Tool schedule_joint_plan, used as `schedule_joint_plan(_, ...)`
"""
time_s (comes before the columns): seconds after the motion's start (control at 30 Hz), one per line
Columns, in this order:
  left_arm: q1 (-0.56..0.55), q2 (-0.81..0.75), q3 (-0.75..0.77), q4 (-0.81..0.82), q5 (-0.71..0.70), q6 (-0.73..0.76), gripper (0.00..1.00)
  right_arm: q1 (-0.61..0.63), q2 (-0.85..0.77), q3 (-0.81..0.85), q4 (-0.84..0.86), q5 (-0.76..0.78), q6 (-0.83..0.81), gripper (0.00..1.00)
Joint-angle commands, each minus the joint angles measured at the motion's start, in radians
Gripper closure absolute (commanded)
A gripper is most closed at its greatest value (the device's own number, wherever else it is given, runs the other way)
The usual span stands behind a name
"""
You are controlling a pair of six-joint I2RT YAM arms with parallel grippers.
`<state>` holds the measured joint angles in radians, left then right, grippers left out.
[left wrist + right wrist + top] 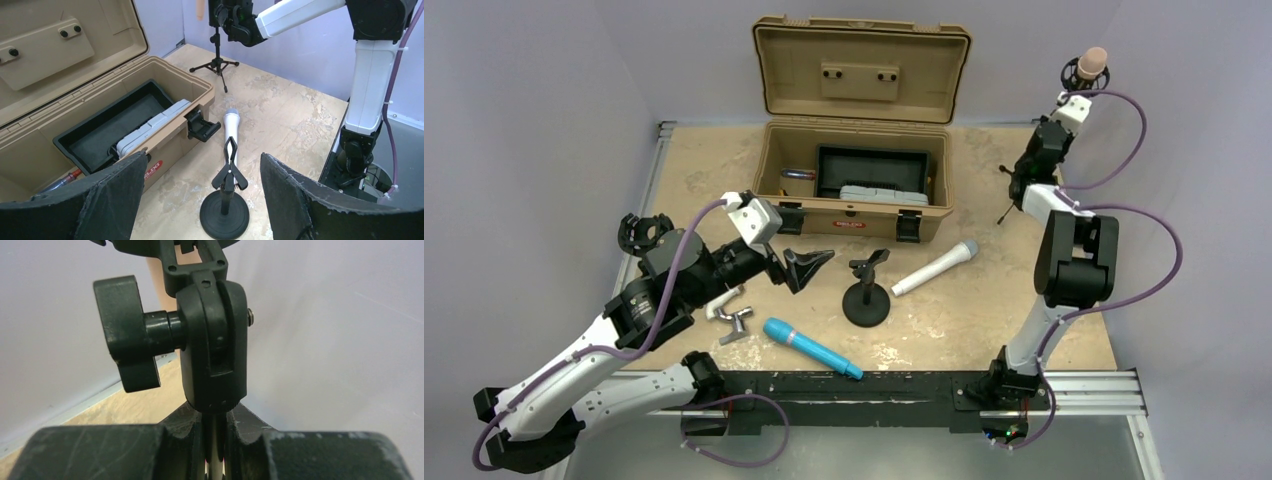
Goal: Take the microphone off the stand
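A pinkish microphone (1092,62) sits upright in a black ring mount on top of a thin tripod stand (1007,195) at the back right. My right gripper (1076,98) is shut on the stand's pole (215,447), just below the black swivel joint (214,355) and its knob (125,335). A strip of the microphone (158,287) shows behind the joint. My left gripper (809,265) is open and empty, high over the table. In the left wrist view it (202,157) frames an empty round-base clip stand (225,215).
A white microphone (936,266) lies right of the round-base stand (867,300). A blue microphone (812,348) lies near the front edge. An open tan case (854,205) stands at the back centre. A silver metal piece (734,318) lies by the left arm.
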<state>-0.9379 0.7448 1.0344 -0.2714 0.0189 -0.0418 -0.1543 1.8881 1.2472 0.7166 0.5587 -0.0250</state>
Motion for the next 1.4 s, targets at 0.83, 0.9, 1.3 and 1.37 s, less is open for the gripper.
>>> schedule_joint_plan(0.83, -0.066, 0.016, 0.02, 0.029, -0.016, -0.004, 0.19, 0.139, -0.799, -0.531, -0.301, 0.073, 0.254, 1.0)
schedule_joint_plan(0.9, -0.071, 0.014, 0.02, 0.029, -0.015, -0.006, 0.19, 0.139, -0.846, -0.537, -0.343, 0.091, 0.272, 1.0)
schedule_joint_plan(1.3, -0.085, 0.015, 0.017, 0.029, -0.016, -0.001, 0.19, 0.147, -1.058, -0.522, -0.608, -0.075, 0.317, 1.0)
schedule_joint_plan(1.37, -0.087, 0.018, 0.018, 0.028, -0.015, 0.001, 0.19, 0.16, -1.068, -0.502, -0.661, -0.088, 0.343, 1.0)
